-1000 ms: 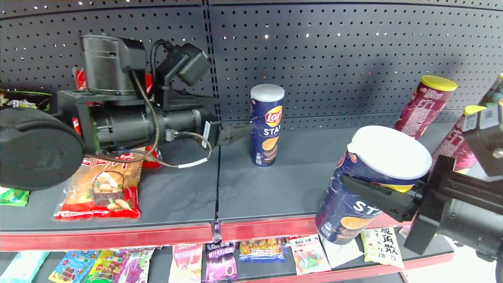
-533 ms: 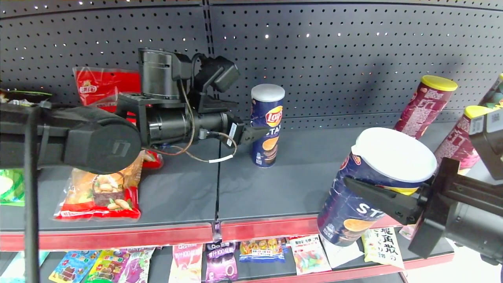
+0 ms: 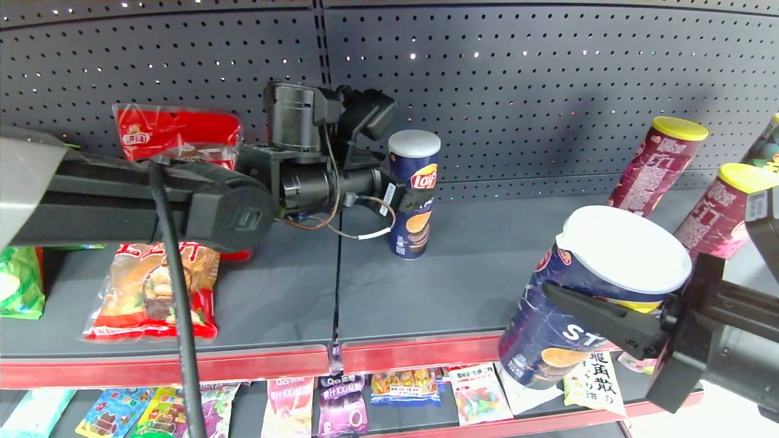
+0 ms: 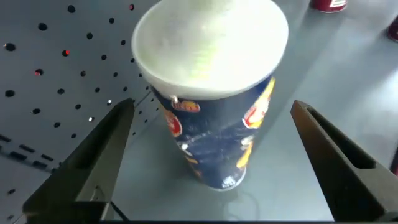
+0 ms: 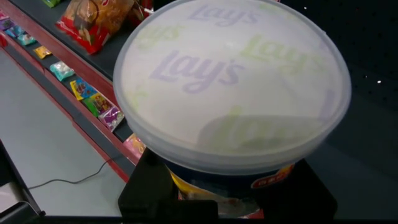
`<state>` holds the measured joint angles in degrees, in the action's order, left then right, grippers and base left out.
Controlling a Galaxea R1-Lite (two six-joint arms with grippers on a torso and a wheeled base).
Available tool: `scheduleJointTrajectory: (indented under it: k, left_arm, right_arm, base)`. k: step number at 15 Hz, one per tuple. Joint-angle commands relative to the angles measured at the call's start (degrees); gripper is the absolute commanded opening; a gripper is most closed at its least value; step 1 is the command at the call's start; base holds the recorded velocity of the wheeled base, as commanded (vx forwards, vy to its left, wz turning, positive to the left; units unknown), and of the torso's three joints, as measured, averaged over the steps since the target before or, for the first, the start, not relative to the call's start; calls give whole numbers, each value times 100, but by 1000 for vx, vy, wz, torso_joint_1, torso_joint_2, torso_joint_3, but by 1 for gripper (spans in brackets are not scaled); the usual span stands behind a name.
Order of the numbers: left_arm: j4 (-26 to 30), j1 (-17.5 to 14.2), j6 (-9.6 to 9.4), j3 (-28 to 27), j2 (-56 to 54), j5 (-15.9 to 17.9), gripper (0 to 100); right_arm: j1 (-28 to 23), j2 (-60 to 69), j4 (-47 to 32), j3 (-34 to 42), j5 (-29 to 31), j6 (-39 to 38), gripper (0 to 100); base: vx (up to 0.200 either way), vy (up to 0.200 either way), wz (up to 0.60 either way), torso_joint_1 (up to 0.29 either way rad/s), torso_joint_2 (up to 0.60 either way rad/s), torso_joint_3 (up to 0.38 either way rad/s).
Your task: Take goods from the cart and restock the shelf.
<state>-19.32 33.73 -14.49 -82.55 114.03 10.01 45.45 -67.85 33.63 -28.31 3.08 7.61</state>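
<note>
**Left jaws open round the shelved can, right jaws holding the next one**

Left jaws are spread wide, one finger each side of the blue chip can (image 3: 414, 194). The wrist view shows a gap on both sides, so nothing is gripped. That can (image 4: 211, 124) stands upright on the shelf (image 3: 462, 286) near the pegboard, dead between the fingers, long axis vertical and square to the closing line. My read: it's about to be gripped, and the left arm only needs to close its jaws; any sideways drift would clip the can.

Right jaws are clamped on a second blue can (image 3: 584, 292), lid (image 5: 230, 106) facing up at the wrist camera. It's tilted, base at the shelf's red front lip, not yet over the deck. Bare deck lies ahead of the right jaws, between them and the standing can. Right arm is the nearer one for that spot. The can needs righting before set-down. Two maroon yellow-lidded cans (image 3: 660, 164) lean just beyond the right jaws, so I'd keep clear of them
</note>
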Motion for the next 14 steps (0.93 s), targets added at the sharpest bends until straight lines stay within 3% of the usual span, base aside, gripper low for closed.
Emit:
scheduleJointTrajectory:
  k: [1,11,13,14]
  left_arm:
    - [-1,2,-1,-121,137,-8,100]
    - [-1,81,-1,-463,427,-131,100]
    - [-10,116,-1,-630,568,-298,100]
    - [-10,116,-1,-674,603,-315,0]
  right_arm:
    - [-1,9,3,9,-1,4,0]
    - [-18,9,3,53,-10,-14,0]
    - [-18,9,3,62,-10,-14,0]
    - [-18,9,3,62,-10,-14,0]
  base:
    - [0,0,0,0,0,0]
    - [0,0,0,0,0,0]
    - [0,0,0,0,0,0]
    - [0,0,0,0,0,0]
